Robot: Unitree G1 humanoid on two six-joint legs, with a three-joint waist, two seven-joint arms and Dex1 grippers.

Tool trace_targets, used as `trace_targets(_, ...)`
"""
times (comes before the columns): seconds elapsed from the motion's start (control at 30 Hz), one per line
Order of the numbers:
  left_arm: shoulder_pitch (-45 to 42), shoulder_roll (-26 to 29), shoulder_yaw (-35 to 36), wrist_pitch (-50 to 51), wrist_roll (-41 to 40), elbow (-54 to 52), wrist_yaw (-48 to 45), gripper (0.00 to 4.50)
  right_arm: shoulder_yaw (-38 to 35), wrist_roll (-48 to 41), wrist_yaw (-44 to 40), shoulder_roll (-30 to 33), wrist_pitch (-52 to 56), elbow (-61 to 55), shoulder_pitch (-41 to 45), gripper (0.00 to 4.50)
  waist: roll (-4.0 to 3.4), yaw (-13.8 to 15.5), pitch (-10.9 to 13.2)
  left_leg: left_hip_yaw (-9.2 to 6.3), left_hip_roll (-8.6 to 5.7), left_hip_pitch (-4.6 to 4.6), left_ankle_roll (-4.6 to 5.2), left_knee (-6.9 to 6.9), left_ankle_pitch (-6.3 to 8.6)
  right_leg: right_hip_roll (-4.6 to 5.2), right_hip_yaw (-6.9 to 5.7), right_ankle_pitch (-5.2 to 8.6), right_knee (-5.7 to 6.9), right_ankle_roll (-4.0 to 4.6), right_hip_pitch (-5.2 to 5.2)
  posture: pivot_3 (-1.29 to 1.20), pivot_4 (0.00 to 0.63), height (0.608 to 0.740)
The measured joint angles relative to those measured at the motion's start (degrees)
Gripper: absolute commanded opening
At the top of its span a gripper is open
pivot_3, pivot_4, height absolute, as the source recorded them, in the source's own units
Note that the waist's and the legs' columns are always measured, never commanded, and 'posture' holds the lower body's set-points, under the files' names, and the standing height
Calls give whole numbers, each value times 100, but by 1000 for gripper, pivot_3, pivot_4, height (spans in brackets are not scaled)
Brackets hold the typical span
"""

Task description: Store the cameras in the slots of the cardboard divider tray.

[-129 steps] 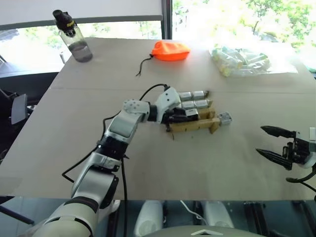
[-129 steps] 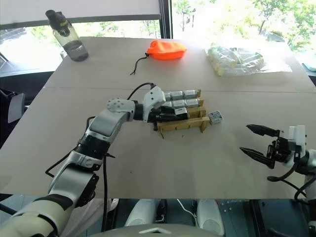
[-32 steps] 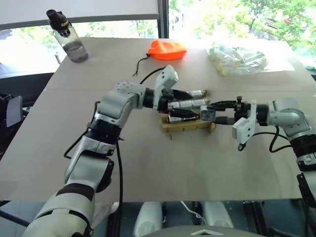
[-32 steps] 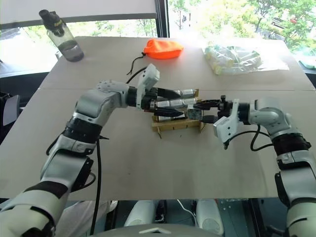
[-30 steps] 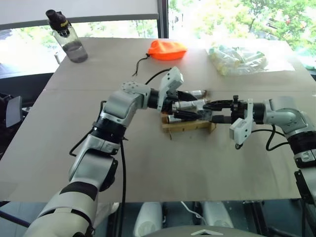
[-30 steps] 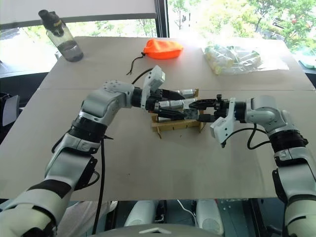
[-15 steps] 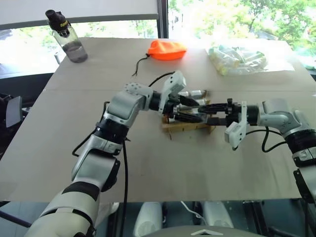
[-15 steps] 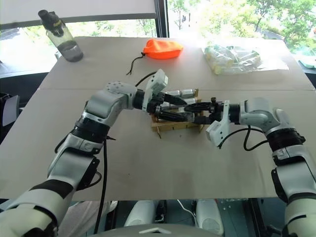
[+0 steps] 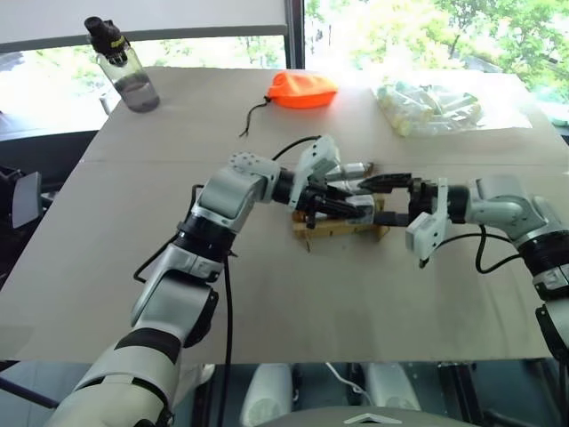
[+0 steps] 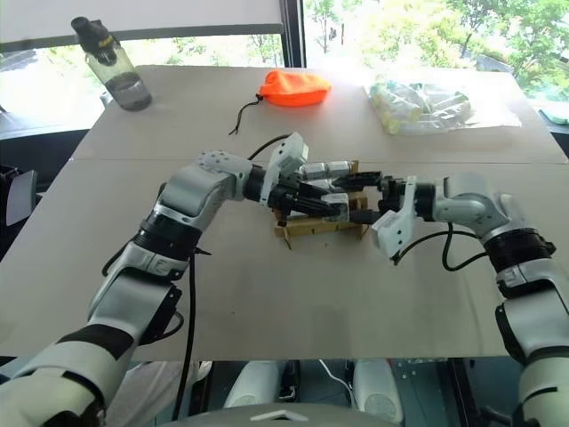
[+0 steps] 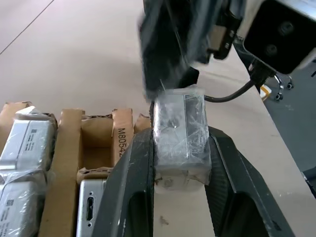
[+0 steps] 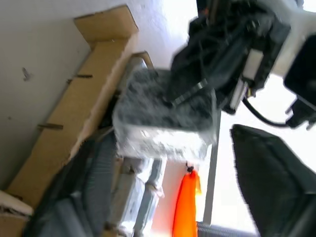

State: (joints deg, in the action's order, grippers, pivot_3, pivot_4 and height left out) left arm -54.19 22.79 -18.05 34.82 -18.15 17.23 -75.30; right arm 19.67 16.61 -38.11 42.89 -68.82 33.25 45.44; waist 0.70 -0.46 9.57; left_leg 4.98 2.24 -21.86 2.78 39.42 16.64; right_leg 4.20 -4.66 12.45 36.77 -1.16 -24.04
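The left hand (image 11: 180,197) is clamped on a plastic-wrapped silver block (image 11: 178,129) just above the cardboard divider tray (image 9: 342,227) at mid-surface; the right hand (image 9: 397,197) at its 3 o'clock is spread wide — released. The left wrist view alone shows "M8054" printed on a partition.

You face a wide beige tabletop (image 9: 267,294) with a seam across it, backed by bright windows (image 9: 391,31) showing sunlit green trees (image 10: 418,27).
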Motion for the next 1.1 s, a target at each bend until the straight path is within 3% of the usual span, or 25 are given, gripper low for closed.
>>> trace_targets(0.13,-27,-166,35,-88,10,158,181,772,-15,-1494,-878,448,1086,-207,-732,4382,1,51,1,-3,-1,-2,1,0,0,3,-4,0,-3,0,3,0,150,726)
trace_targets(0.27,-119,-354,167,-435,171,522,522,772,-507,-3584,-2063,953,3282,-1046,-2111,4382,2,124,1,-11,-1,-3,2,-1,1,3,-10,-1,-3,1,5,0,150,726)
trace_targets(0.37,-161,-452,175,-741,361,704,671,772,-1195,-4853,-2339,1060,4791,-1800,-3064,4382,0,131,1,-18,0,3,3,0,2,1,-15,-1,-2,2,12,0,150,726)
trace_targets(0.47,-175,-578,177,-909,471,801,779,772,-1728,-5533,-2343,1220,5912,-2489,-3953,4382,-2,140,-1,-25,-1,4,4,0,2,3,-16,-1,-2,2,17,0,150,726)
trace_targets(0.67,-71,-706,168,-1344,787,970,1002,772,-2841,-6408,-2170,755,7160,-3482,-5247,4382,2,129,0,-28,-3,5,6,2,3,-2,-15,0,-4,0,18,0,150,726)
trace_targets(0.93,-22,-1098,175,-2231,1106,1604,1250,772,-3672,-6876,-2340,-153,7501,-4436,-6276,4382,3,177,-2,-39,-8,-2,10,2,5,-1,-24,0,-11,0,20,0,150,726)
trace_targets(1.1,-76,-1136,170,-2559,1224,1839,1225,772,-3911,-6764,-2548,-294,7486,-4476,-6482,4382,5,165,-6,-38,-7,6,35,4,20,-2,-23,1,-8,-1,25,0,150,726)
